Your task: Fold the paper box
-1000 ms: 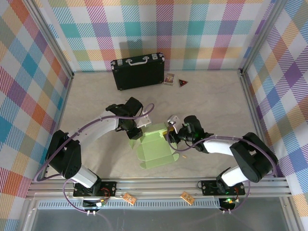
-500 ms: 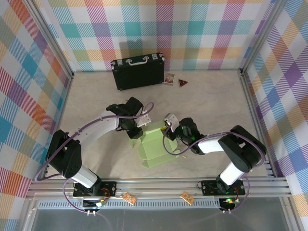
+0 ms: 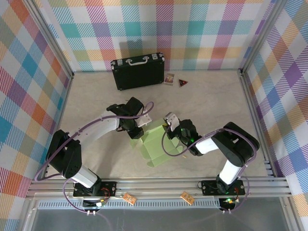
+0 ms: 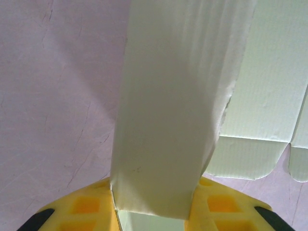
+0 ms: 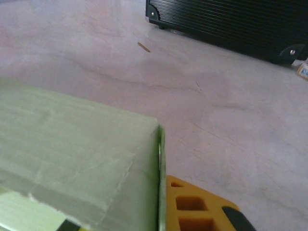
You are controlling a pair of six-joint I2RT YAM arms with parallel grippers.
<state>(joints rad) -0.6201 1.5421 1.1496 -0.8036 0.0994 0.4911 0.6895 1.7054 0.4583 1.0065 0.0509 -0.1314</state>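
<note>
The paper box (image 3: 156, 144) is pale green card, partly folded, on the table between my two arms. My left gripper (image 3: 136, 130) is at its far left corner. In the left wrist view a raised strip of the box (image 4: 173, 96) runs up from between the yellow fingers (image 4: 221, 202), and my left gripper (image 4: 154, 211) is shut on it. My right gripper (image 3: 168, 130) is at the box's far right corner. In the right wrist view a wall of the box (image 5: 72, 139) covers one finger, its thin edge pressed against the other yellow finger (image 5: 197, 202). The right gripper (image 5: 162, 192) is shut on that edge.
A black case (image 3: 138, 71) with a metal handle stands at the back wall, its corner also in the right wrist view (image 5: 231, 19). A small printed card (image 3: 169, 78) and a dark red triangle (image 3: 183, 83) lie beside it. Metal rails (image 3: 154, 185) border the near edge.
My right gripper has moved slightly toward the back and shut on the box's right wall. The box has turned a little counterclockwise. The left arm has stayed put.
</note>
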